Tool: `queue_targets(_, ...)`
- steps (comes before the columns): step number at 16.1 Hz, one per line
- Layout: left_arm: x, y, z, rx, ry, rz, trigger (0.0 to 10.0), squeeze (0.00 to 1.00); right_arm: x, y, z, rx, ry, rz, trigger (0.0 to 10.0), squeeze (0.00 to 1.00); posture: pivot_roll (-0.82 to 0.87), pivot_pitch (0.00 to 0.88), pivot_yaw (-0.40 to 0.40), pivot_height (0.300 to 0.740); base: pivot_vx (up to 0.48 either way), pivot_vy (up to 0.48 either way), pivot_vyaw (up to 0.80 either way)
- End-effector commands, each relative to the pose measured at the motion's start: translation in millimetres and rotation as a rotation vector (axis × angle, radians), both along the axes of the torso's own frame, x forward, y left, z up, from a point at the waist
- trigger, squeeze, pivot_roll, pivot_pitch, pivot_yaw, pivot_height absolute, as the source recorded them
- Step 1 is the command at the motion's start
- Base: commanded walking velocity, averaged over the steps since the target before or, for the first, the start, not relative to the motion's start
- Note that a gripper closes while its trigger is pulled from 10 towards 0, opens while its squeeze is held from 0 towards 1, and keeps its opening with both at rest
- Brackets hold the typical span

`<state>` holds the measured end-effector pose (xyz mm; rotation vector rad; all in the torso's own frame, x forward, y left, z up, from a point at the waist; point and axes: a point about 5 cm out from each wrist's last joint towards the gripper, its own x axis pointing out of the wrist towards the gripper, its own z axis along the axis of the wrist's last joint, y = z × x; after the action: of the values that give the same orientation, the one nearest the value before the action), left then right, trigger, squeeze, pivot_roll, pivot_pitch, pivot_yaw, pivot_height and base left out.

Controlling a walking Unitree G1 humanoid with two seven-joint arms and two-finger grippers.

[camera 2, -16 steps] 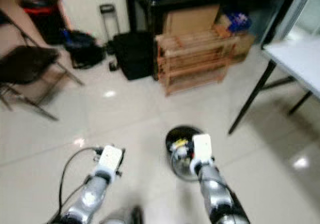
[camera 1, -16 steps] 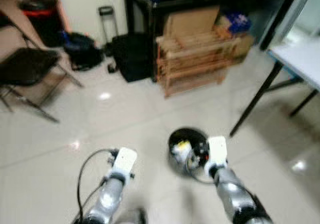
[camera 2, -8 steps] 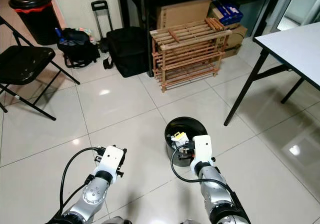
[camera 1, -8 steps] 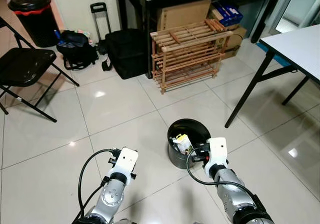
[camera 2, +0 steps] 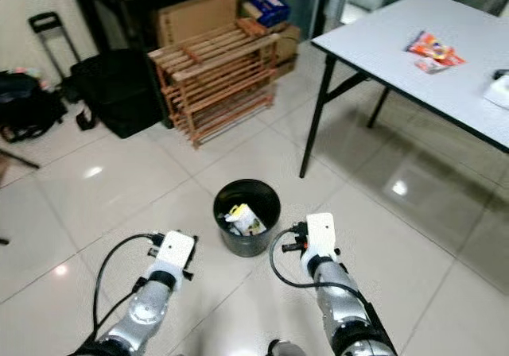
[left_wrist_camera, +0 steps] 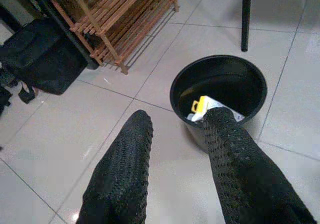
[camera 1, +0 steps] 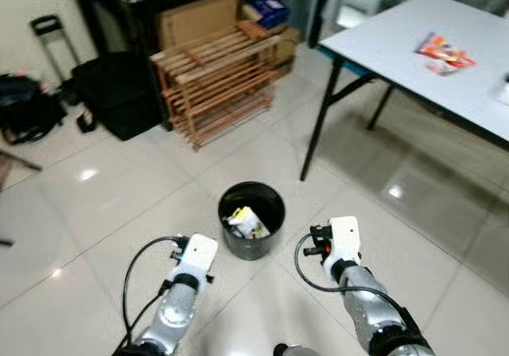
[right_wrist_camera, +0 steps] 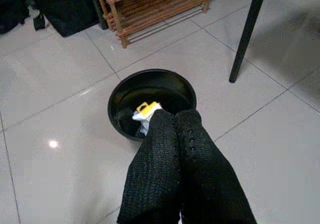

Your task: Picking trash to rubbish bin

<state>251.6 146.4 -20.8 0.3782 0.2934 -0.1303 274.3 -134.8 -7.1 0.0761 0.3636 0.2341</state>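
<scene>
A round black rubbish bin (camera 1: 252,219) stands on the tiled floor between my two arms, with white and yellow trash (camera 1: 246,222) inside it. In the left wrist view my left gripper (left_wrist_camera: 177,121) is open and empty, its fingers (left_wrist_camera: 129,154) pointing toward the bin (left_wrist_camera: 218,90). In the right wrist view my right gripper (right_wrist_camera: 173,118) is shut with nothing in it, its tips just short of the bin (right_wrist_camera: 152,102). A colourful wrapper (camera 1: 442,52) lies on the white table (camera 1: 398,46) at the right.
A wooden slat rack (camera 1: 215,80) and cardboard boxes stand behind the bin against dark furniture. A black bag (camera 1: 111,98) and a trolley handle (camera 1: 46,30) sit at the left. The table's black leg (camera 1: 320,121) stands close to the bin.
The camera has swung to the right: the bin now lies left of centre and the table with the wrapper has come into view. The chair and far black bin have left the picture.
</scene>
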Motion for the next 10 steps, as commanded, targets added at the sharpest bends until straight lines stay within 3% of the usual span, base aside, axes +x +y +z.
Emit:
queue_targets(1, -1.0, 0.1, -1.6, -0.001, 0.009, 0.017, 10.0, 0.00, -2.6, -5.1, -3.6, -0.013, 0.022, -0.010, 10.0, 0.00, -0.04, 0.050, 0.008, 0.740, 0.000, -0.420, -0.80)
queue_targets(10, -0.3, -1.4, -0.8, -0.003, 0.003, 0.015, 10.0, 0.00, -2.6, -5.5, -3.8, -0.015, 0.026, -0.003, 10.0, 0.00, -0.04, 0.063, 0.003, 0.740, 0.000, 0.000, -0.80)
